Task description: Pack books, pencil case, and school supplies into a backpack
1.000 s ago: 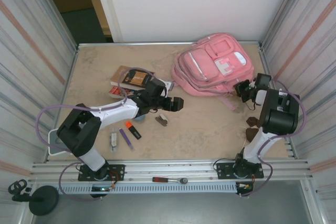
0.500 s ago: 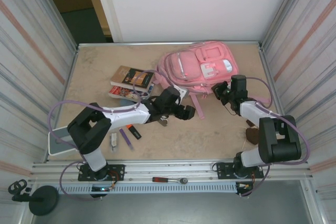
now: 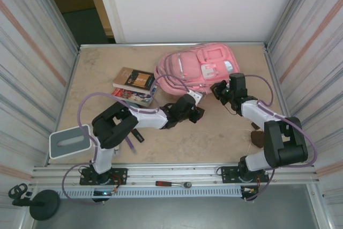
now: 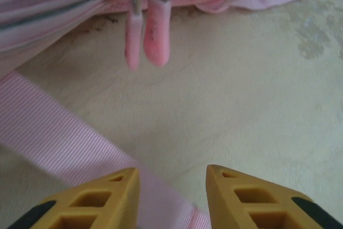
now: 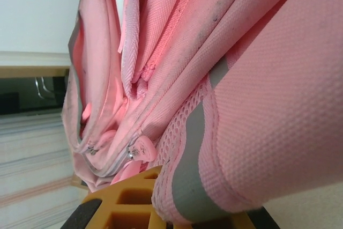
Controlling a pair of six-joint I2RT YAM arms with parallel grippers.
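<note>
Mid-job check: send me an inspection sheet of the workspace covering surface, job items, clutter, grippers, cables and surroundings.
surface: beige mottled table.
job's things: pink backpack lying at the back, zip pulls side by side; two books overlapping to its left; purple pen beside the left arm.
clutter: grey tray at the left edge; red-handled tool on the front rail; brown object by the right arm.
grippers: left gripper open above a strap, short of the zip pulls; right gripper shut on backpack fabric.
cables: purple cables loop off both arms.
surroundings: striped fabric curtains at the sides, white wall behind.
</note>
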